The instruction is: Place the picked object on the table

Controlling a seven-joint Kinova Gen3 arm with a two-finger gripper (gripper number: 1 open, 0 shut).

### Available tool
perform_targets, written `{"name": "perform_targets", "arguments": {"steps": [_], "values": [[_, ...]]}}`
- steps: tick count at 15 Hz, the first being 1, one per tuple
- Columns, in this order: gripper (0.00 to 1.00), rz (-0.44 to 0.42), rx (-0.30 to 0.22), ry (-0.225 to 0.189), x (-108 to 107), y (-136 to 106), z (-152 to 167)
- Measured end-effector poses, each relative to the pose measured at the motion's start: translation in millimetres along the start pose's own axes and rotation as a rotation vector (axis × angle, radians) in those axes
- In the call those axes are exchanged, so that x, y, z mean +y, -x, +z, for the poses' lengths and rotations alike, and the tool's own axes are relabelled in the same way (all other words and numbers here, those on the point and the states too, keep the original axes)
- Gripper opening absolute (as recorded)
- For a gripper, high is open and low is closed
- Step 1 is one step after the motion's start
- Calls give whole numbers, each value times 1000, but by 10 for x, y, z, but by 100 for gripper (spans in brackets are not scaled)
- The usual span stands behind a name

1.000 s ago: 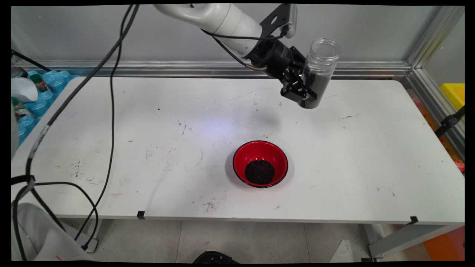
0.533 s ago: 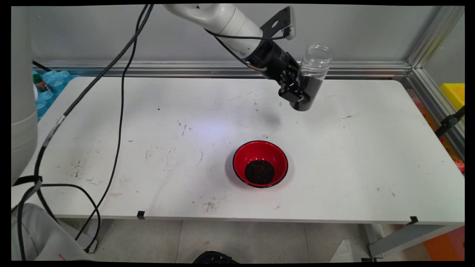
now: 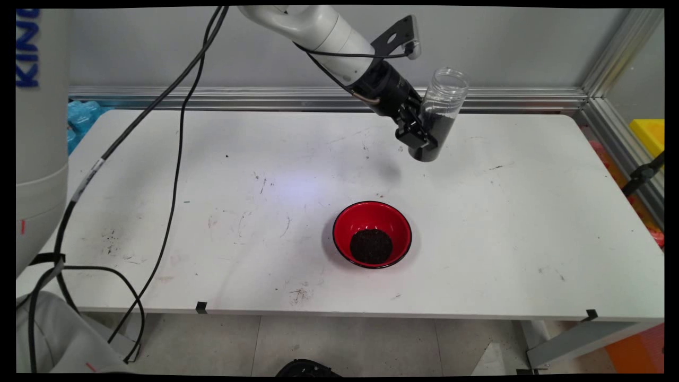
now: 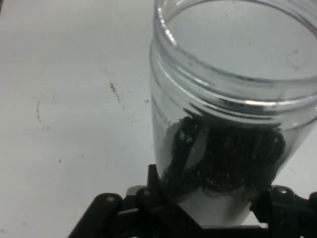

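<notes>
Your tool (image 3: 424,135) is pinching a clear open jar (image 3: 438,114) low on its body, above the table (image 3: 530,223) and well beyond the red bowl (image 3: 372,234). Expect rigid, smooth, slippery walls. Dark grains weight the bottom; keep it upright.

No label, brand, number or sign can be read on anything here except the blue letters "KIN" at the left edge

You've got bare table (image 3: 504,223) all round; only the red bowl (image 3: 372,234) sits mid-table, well clear of the held jar (image 3: 438,122), with cables (image 3: 175,132) draped left.
</notes>
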Motion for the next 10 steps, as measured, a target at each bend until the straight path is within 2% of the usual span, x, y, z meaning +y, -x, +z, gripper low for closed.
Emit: {"name": "perform_targets", "arguments": {"steps": [10], "values": [[0,-50,-17,10,10,132,-18]]}}
